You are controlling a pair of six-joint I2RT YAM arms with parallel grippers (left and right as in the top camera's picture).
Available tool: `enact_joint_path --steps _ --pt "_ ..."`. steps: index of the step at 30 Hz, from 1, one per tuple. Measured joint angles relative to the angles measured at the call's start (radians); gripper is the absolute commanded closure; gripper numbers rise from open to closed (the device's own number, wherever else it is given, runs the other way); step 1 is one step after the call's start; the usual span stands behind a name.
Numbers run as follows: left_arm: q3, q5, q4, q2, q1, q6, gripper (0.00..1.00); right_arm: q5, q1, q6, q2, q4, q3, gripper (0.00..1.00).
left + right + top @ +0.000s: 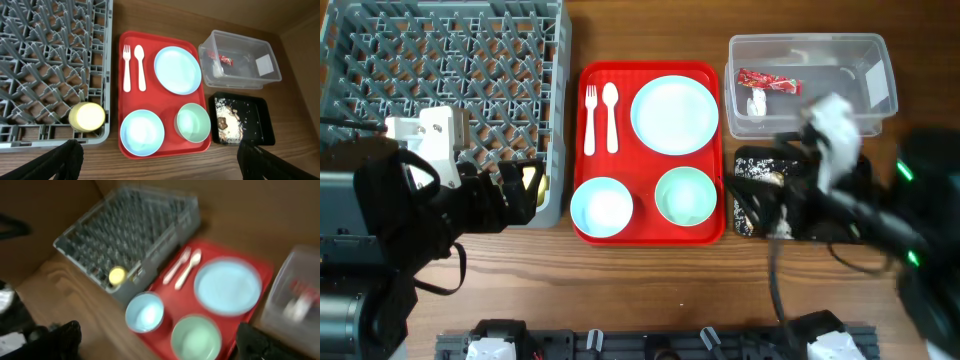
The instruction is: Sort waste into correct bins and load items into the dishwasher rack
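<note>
Both grippers are released and empty. The left gripper (525,190) has its jaws spread wide over the 5 o'clock corner of the rack (380,40). The right gripper (157,330) is likewise spread, though the overhead view blurs that arm. The yellow cup (87,116) already stands in that corner of the rack. The wrapper (768,82) lies in the clear tub (865,50), and the food scraps (225,122) lie in the black tray (265,120).

The probable next item is the blue bowl (601,206). It sits at the 7 o'clock corner of the red tray (643,170), at about 3 o'clock from the left gripper and just beside the rack wall. The left arm is clearly the nearer one. The bowl is round, upright and apparently empty, so it has no long axis; a rim grasp from any bearing should serve. The green bowl (686,196) stands at 3 o'clock from it, close but apart. The plate (674,115) occupies the 1 o'clock corner. The fork (590,120) and spoon (611,118) lie side by side at 11 o'clock, long axes running 12 to 6.
</note>
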Motion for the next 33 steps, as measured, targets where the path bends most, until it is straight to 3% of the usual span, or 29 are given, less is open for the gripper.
enact_joint_path --steps 6,12,21,28,33 --pt "0.000 0.000 0.000 0.000 0.000 0.000 0.00 0.000 0.000 -0.250 -0.187 0.106 -0.054 0.00" --pt "0.000 0.000 0.000 0.000 0.000 0.000 0.00 0.001 0.000 -0.349 -0.336 0.349 -0.382 0.00" --pt "0.000 0.000 0.000 0.000 0.000 0.000 0.00 0.056 -0.001 -0.193 -0.598 0.784 -0.967 0.00" --pt "0.000 0.000 0.000 0.000 0.000 0.000 0.00 0.086 -0.001 -0.144 -0.835 0.875 -1.234 0.00" --pt "0.000 0.000 0.000 0.000 0.000 0.000 0.00 0.096 -0.001 -0.122 -0.900 0.937 -1.340 0.00"
